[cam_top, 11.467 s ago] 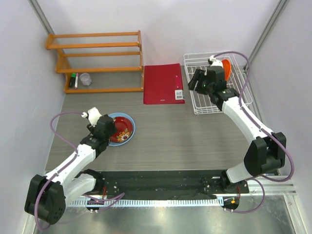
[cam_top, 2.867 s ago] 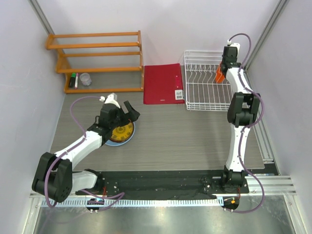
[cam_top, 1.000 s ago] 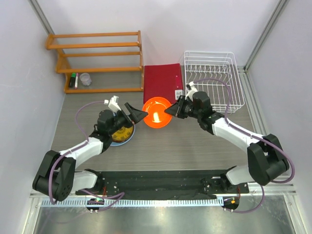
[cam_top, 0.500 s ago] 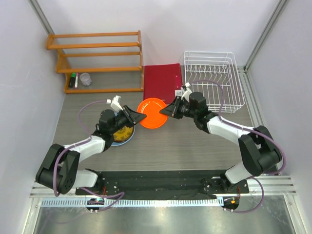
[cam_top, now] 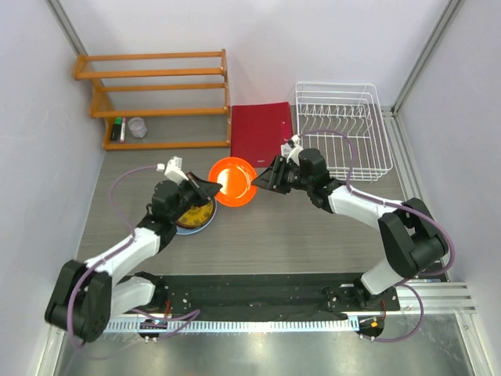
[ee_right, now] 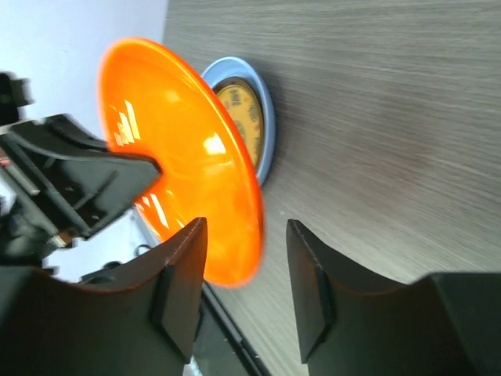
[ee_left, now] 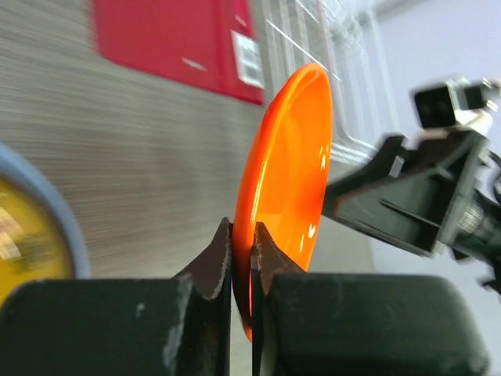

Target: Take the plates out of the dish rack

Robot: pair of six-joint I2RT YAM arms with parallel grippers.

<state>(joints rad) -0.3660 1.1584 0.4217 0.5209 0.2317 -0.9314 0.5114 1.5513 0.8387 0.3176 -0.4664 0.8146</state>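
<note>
The plain orange plate [cam_top: 232, 182] hangs tilted above the table, held by its left rim in my left gripper [cam_top: 212, 188], which is shut on it. In the left wrist view the rim of the orange plate [ee_left: 286, 172] is pinched between the left gripper [ee_left: 241, 235] jaws. My right gripper [cam_top: 267, 178] stands open at the plate's right rim; in the right wrist view the orange plate [ee_right: 180, 157] edge lies loose between the right gripper [ee_right: 246, 227] jaws. A yellow patterned plate [cam_top: 193, 215] lies on a light blue plate [ee_right: 267, 129] below. The white dish rack [cam_top: 343, 129] shows no plates.
A flat red folder [cam_top: 262, 133] lies between the rack and an orange wooden shelf [cam_top: 156, 94], which holds a marker [cam_top: 117, 128] and a small cup [cam_top: 137, 126]. Walls close in on both sides.
My left gripper closed on the orange plate's rim. My right gripper then opened and let it go. The plate has moved well to the left.
</note>
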